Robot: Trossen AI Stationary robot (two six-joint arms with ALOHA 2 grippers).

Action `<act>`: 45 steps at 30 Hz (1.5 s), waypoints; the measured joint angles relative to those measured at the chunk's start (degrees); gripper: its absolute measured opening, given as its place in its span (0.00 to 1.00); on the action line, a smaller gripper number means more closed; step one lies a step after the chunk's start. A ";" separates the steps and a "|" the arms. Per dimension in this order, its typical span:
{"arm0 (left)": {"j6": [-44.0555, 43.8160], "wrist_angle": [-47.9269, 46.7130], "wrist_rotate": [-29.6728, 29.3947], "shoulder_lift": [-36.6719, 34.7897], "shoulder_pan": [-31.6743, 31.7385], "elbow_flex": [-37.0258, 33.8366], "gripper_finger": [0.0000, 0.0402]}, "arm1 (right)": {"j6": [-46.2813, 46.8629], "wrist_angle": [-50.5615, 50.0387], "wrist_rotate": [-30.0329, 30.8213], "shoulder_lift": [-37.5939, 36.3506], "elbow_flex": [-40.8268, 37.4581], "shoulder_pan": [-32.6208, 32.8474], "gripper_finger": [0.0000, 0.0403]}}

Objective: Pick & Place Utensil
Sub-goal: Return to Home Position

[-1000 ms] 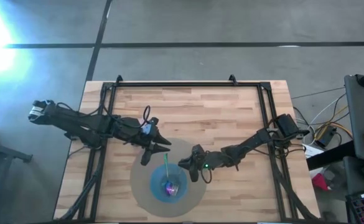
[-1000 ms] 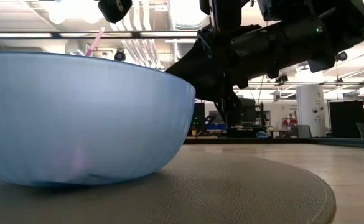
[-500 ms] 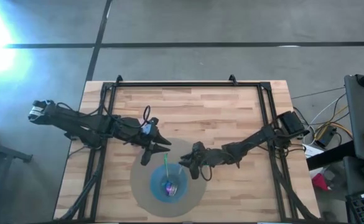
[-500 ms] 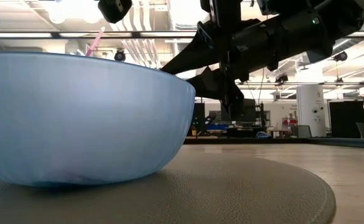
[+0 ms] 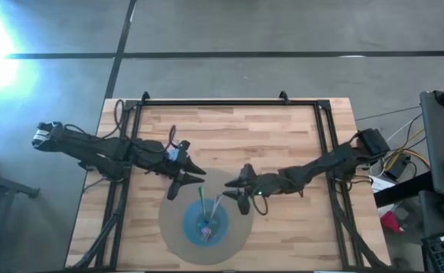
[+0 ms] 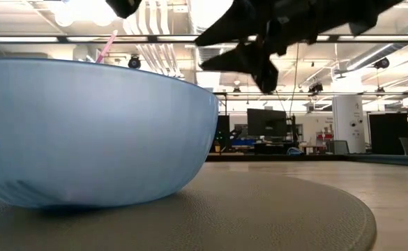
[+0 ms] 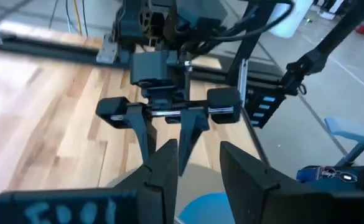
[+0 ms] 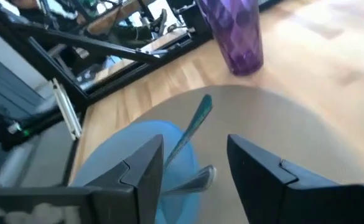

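Right gripper [image 5: 233, 199] lifted off since last frame, fingers spread, empty | left gripper [image 5: 182, 184] spread, empty, hovering near | blue-green spoon [image 8: 194, 121] and silver fork [image 8: 197, 177] lie in translucent blue plastic bowl [image 5: 187, 227] | risk: a low retreat clips the protruding handles and tips the bowl.

The purple cup [image 8: 234, 31] is cut off at its top in the right wrist view. In the low view, the blue bowl [image 6: 85, 132] hides all but one handle tip [image 6: 107, 47].

We can find only one piece of writing: blue hand-drawn characters [image 7: 63, 210] on the dark body of the left gripper [image 7: 198, 163], too blurred for us to read with certainty.
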 joint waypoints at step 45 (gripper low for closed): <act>11.48 -10.77 -6.80 -45.85 0.12 -20.96 0.00 | -33.67 -41.31 -7.27 -66.65 -11.25 -7.88 0.02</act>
